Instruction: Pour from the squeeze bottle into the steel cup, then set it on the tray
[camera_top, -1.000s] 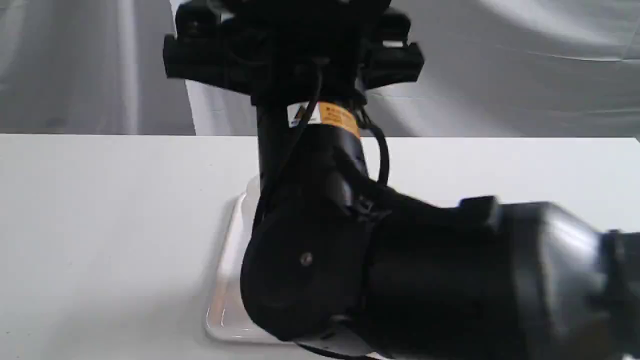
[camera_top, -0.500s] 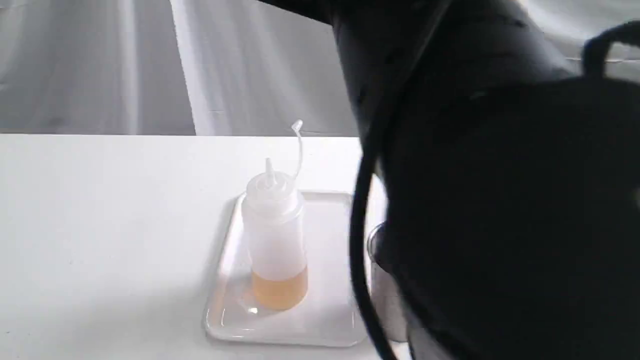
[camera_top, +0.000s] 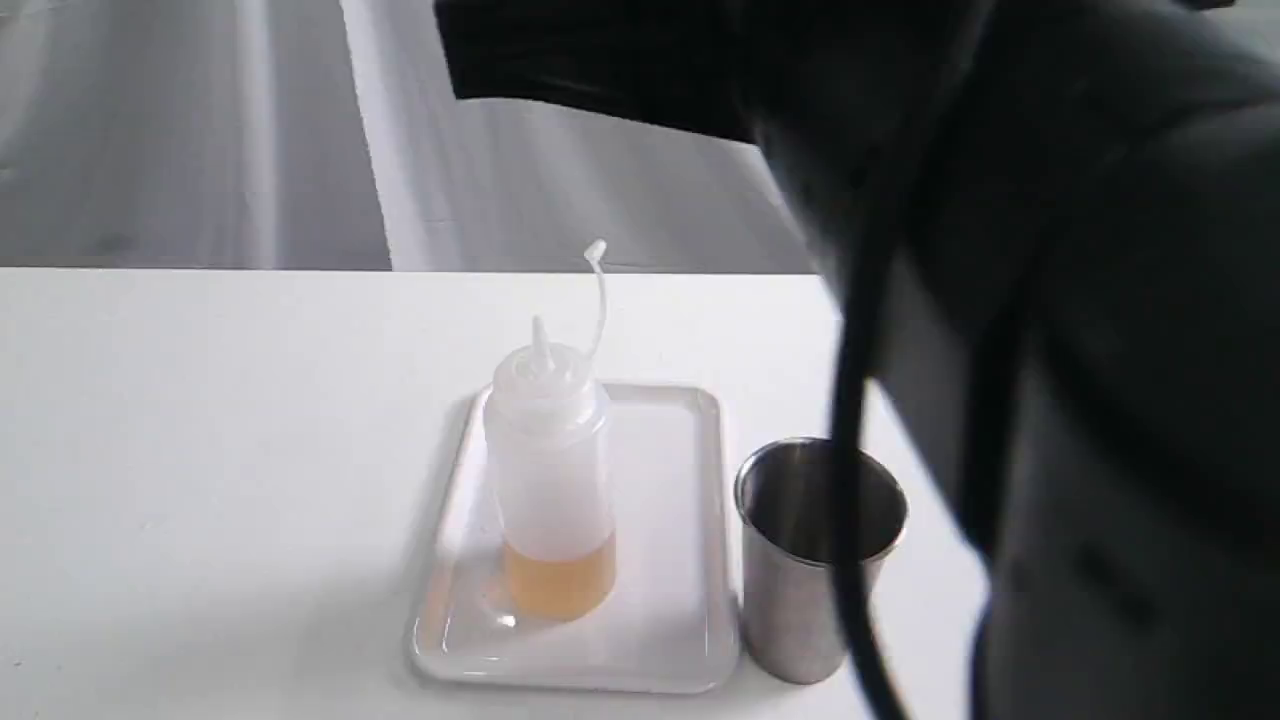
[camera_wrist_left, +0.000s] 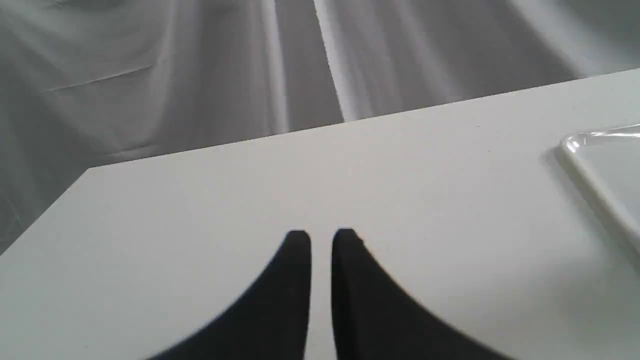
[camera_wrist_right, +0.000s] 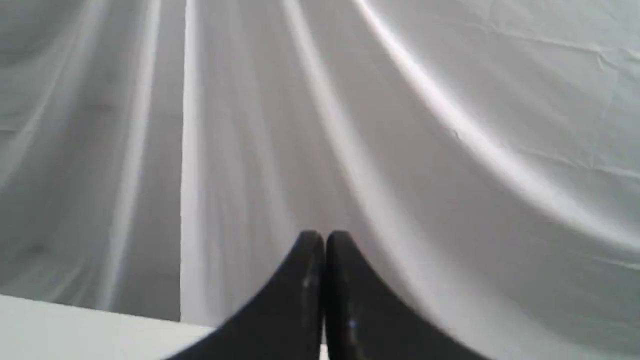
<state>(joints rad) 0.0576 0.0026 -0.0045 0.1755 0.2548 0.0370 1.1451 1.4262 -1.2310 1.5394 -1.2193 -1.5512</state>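
Worktop: plain white worktop (camera_top: 200, 450), matte, its far edge straight against the backdrop.
Room: grey-white draped cloth (camera_top: 180, 130) hangs behind, in long soft folds.
Tray: glossy tray (camera_top: 716, 470) lies flat near the worktop's front edge; one of its corners shows in the left wrist view.
Squeeze bottle: squeeze bottle (camera_top: 550, 470) stands upright on the tray, amber liquid in its lowest part, cap strap curling up past the nozzle.
Steel cup: steel cup (camera_top: 790, 600) stands upright on the worktop just beside the tray's right rim.
Left end effector: left end effector (camera_wrist_left: 321, 237) hangs low over bare worktop, clenched to a thin slit, grasping nothing.
Right end effector: right end effector (camera_wrist_right: 324, 240) points at the cloth, clenched, empty.
Right arm: right arm (camera_top: 1100, 300) fills the exterior view's right side (blurred), its cable (camera_top: 850, 480) crossing the cup.
Change: half a second ago the arm hid most of the cup; a second ago it hid the bottle too. Bottle and tray have not shifted.
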